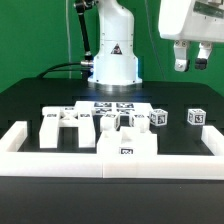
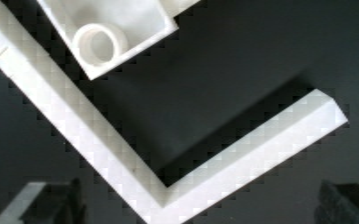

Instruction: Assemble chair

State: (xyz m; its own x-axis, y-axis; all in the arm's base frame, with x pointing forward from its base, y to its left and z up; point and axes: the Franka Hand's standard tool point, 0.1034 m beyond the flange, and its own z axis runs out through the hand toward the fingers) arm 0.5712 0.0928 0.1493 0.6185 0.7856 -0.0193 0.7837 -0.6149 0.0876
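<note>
Nearest me, against the rail, I find the chair parts lying loose, seemingly none joined. Beyond lies the marker board. Farther, high up, the gripper hangs empty, jaws spread. I judge assembly all ahead.

A black surface fills the exterior view, with a green backdrop behind it at 10 o'clock. A long white border rail runs across the near edge at 6 o'clock, and its 2 short arms turn back toward 8 and 4 o'clock. The marker board lies flat near the centre, on the 12 o'clock side of the rail. In the wrist view, 1 corner of the border rail makes a white L on the dark surface.
</note>
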